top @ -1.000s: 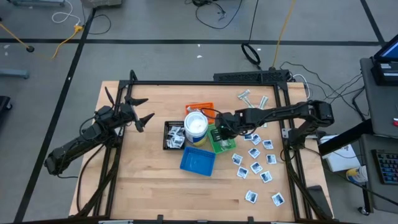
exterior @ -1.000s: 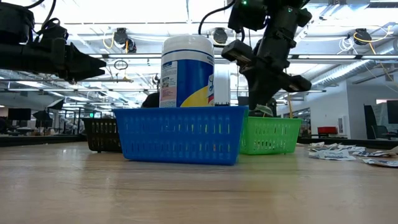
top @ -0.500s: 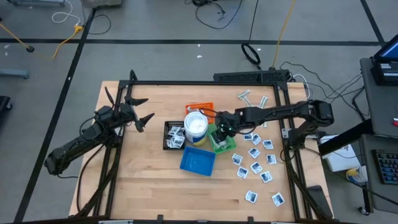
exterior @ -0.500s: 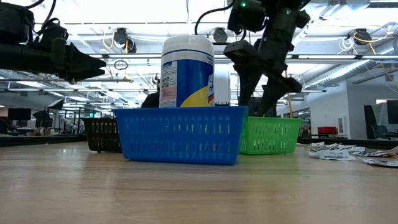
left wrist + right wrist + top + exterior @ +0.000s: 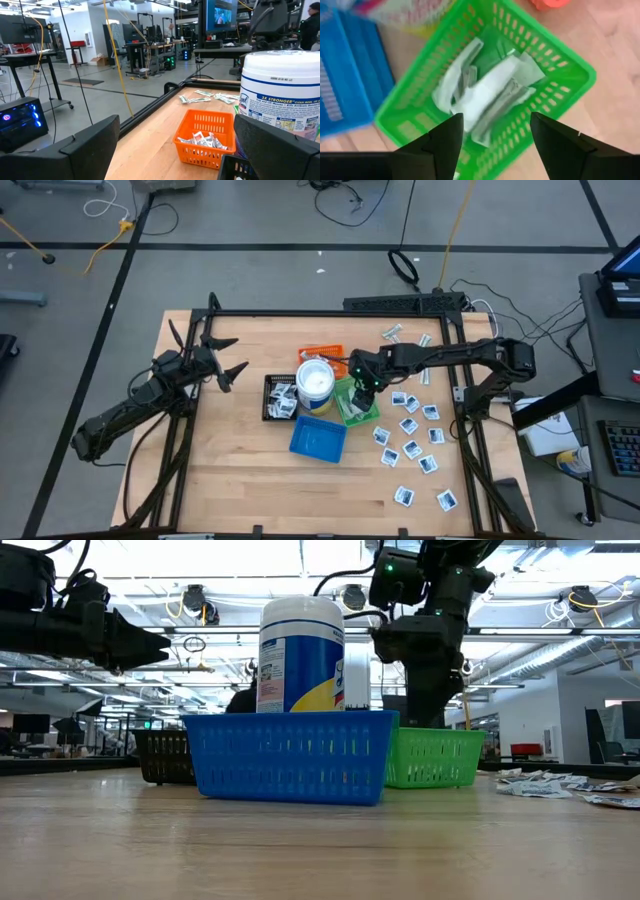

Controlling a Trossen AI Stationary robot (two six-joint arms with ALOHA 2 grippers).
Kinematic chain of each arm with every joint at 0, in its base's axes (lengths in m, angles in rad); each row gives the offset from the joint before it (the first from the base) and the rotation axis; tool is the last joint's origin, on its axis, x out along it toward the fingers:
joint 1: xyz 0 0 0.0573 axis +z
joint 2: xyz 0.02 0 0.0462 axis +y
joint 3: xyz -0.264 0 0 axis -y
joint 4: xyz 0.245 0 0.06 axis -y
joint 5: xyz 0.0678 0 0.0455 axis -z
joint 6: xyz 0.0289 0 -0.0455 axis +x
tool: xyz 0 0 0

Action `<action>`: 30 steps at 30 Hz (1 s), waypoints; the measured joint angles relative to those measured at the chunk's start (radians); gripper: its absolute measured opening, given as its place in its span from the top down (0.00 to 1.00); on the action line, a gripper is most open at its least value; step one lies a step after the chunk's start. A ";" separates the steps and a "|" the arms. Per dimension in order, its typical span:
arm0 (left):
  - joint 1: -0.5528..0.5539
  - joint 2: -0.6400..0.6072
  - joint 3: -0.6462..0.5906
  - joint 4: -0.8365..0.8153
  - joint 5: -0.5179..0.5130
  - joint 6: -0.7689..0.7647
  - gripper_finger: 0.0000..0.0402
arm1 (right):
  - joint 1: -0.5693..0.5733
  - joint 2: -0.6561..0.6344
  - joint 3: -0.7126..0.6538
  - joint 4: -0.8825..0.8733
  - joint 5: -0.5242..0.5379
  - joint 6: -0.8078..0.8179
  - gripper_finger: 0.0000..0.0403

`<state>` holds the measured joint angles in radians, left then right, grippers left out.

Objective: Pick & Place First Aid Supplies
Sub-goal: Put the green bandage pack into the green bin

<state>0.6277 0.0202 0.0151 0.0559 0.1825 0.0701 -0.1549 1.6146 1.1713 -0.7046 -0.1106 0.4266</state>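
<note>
While the left pincer (image 5: 228, 358) waits wide at centre-left, the right pincer (image 5: 361, 387), wide and empty, hangs above the green tray (image 5: 368, 412) of strips (image 5: 485, 95).

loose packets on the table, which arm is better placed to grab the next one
The right. Its open gripper hangs over the green tray, and the loose packets lie scattered just beside that tray. The left gripper waits across the table, beyond the black tray.

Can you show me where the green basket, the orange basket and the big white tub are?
green basket (image 5: 572, 67): right wrist view, its rim.
orange basket (image 5: 205, 150): left wrist view, front wall.
white tub (image 5: 300, 655): low view, its label.
</note>
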 joint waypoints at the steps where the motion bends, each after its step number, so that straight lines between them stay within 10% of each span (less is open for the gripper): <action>1: 0.000 0.000 0.000 0.000 0.000 0.000 0.01 | -0.003 0.000 0.000 -0.011 0.001 -0.027 0.44; 30: 0.000 0.000 0.000 0.000 0.000 0.000 0.01 | -0.588 -0.072 0.000 -0.101 0.015 -0.208 0.45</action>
<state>0.6277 0.0201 0.0154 0.0555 0.1825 0.0700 -0.7428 1.5425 1.1713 -0.8059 -0.0960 0.2185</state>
